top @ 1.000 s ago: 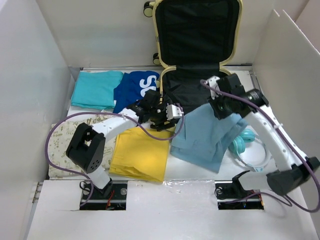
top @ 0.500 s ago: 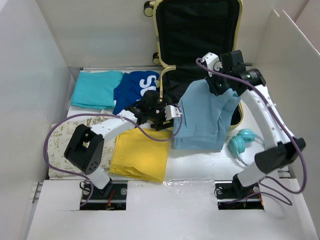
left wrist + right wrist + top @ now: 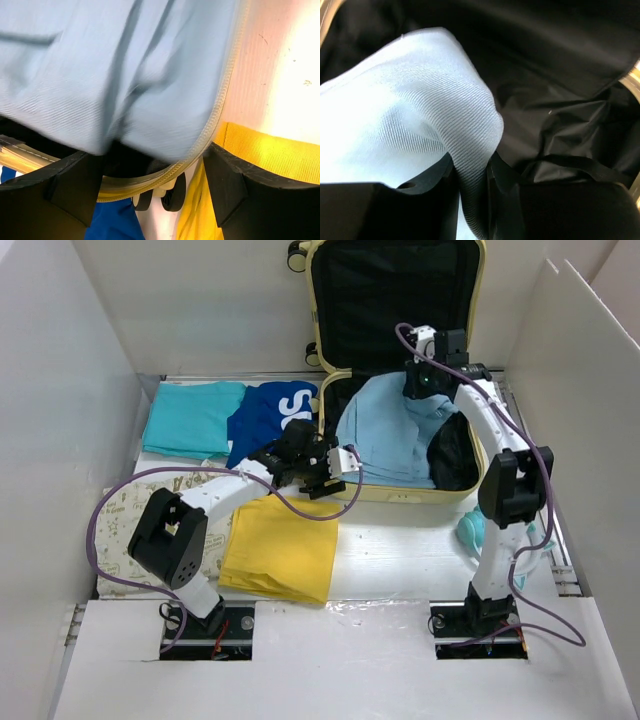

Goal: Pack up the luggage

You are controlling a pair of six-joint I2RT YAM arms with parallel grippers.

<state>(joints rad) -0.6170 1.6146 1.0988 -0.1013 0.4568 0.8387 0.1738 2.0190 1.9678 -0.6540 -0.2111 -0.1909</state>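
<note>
Luggage (image 3: 410, 494) lies open at the far middle of the table (image 3: 400, 540), lid propped upright. Right gripper (image 3: 425, 380) hangs over its base, pinching a fold of the light blue shirt (image 3: 390, 435) spread inside. Left gripper (image 3: 335, 468) stands spread and empty by the near-left corner, above the yellow cloth (image 3: 285, 545).

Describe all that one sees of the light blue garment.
The light blue garment is soft, woven cloth, loosely folded and creased. It lies inside the lower half of the open luggage, covering most of the black lining, its left edge near the yellow rim. The right pincer is shut on a fold at its far edge.
</note>
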